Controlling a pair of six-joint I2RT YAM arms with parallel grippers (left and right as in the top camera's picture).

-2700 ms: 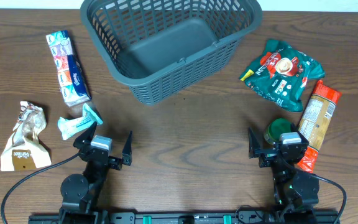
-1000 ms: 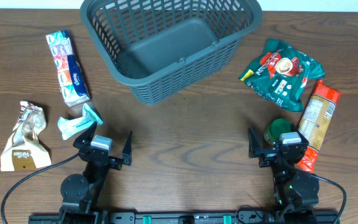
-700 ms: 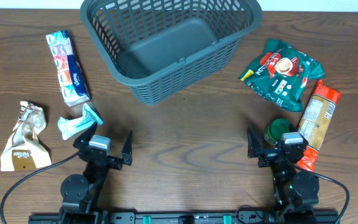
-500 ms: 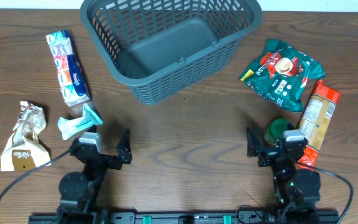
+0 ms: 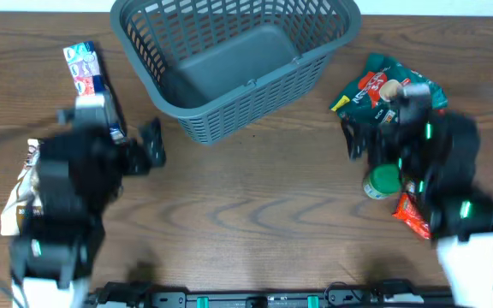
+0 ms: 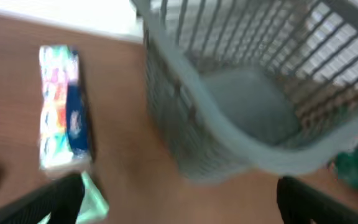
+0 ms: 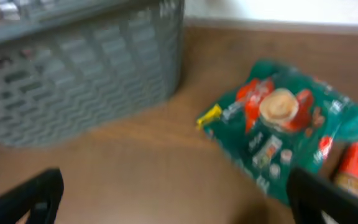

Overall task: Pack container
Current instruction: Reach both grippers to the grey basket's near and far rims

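A brown wooden table (image 5: 255,205) carries a multicoloured tissue pack (image 5: 82,67) at far left and a crumpled beige bag (image 5: 14,210) nearer on that side. A mint-green wrapper (image 6: 93,200) lies just beside the tissue pack. On the right lie a green snack bag (image 5: 371,85), a green-lidded jar (image 5: 382,181) and a red packet (image 5: 409,216).

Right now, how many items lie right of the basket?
3: a green snack bag by the basket, a green-lidded jar nearer the robot, a red packet beside it, partly under the right arm. More may be hidden.
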